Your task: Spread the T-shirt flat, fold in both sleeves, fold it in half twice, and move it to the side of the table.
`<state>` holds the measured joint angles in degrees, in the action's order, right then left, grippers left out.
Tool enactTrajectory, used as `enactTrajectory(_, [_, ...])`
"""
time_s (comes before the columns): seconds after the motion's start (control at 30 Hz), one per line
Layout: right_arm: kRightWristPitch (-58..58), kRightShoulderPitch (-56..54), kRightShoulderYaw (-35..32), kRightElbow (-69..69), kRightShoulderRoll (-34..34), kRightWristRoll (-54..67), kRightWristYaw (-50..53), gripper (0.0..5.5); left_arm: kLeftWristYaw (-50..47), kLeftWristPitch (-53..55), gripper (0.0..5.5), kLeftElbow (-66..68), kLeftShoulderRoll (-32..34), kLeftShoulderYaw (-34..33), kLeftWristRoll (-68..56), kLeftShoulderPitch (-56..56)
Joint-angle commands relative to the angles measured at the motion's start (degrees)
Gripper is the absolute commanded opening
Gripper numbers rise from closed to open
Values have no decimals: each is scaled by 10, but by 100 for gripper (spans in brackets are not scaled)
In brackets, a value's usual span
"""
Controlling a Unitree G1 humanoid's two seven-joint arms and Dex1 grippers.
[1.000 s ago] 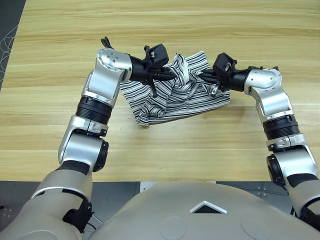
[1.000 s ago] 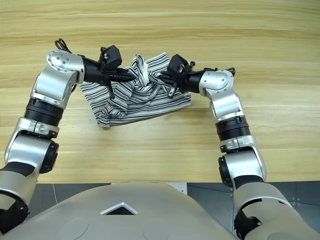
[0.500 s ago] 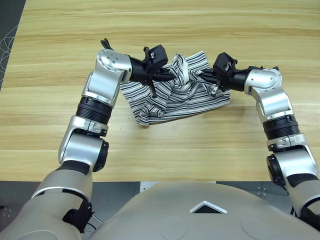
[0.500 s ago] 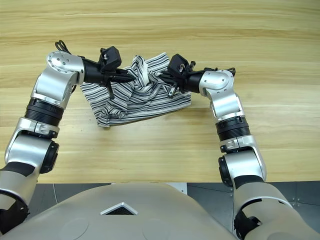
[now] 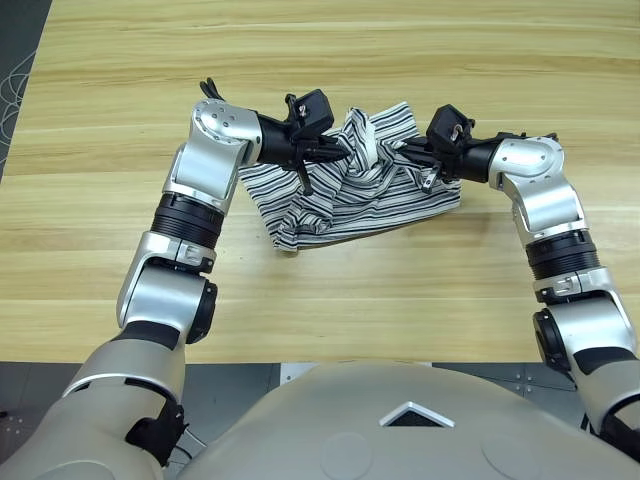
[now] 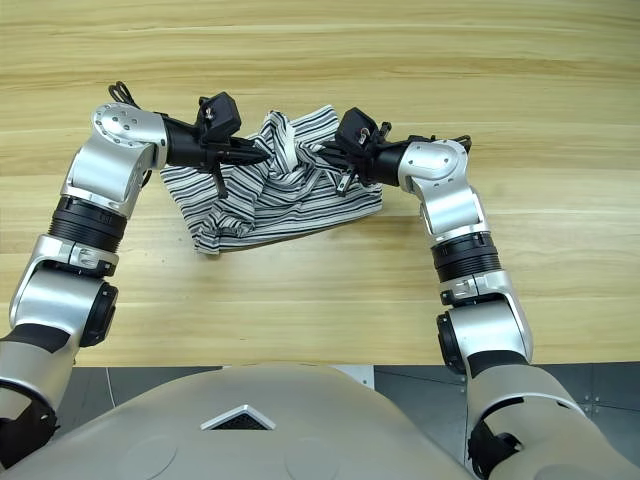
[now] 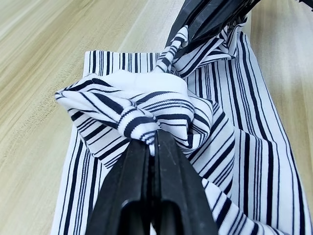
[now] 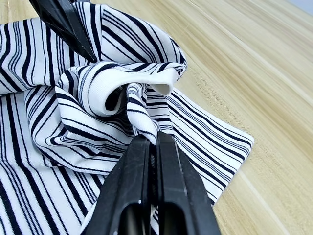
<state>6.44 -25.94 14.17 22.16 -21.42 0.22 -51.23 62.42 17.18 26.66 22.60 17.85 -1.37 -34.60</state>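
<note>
The striped T-shirt [image 5: 335, 210] lies crumpled near the middle of the wooden table [image 5: 400, 300], its near hem flat on the wood. Farther back, the left gripper [image 7: 153, 140] and right gripper [image 8: 152, 140] each clamp a raised fold of bunched fabric, tips close together.

Nothing readable is showing: no text, label, number or sign is appearing on the striped T-shirt [image 5: 340, 205] or the wooden table [image 5: 330, 60].

One T-shirt [image 5: 345, 205], two claws [image 7: 153, 138] [image 8: 151, 141], one table [image 5: 300, 60]
</note>
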Motion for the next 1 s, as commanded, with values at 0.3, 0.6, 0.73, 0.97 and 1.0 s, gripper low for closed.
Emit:
enactTrajectory(0.3, [-17,-5,-37,-4,26,42,17,14,-51,-77,10,-12,-8,-70,-38,37])
enactTrajectory(0.6, [-65,-6,-31,44,44,26,57,14,-62,-148,10,43,-35,-65,-33,54])
enactTrajectory(0.73, [-94,-8,-22,81,49,2,76,14,-76,-168,10,101,-51,-63,-23,46])
enactTrajectory(0.97, [-127,-9,-24,106,54,-3,81,14,-66,-214,10,131,-49,-67,-19,45])
enactTrajectory(1.0, [-129,-9,-28,106,54,2,80,14,-61,-225,10,131,-46,-71,-23,45])
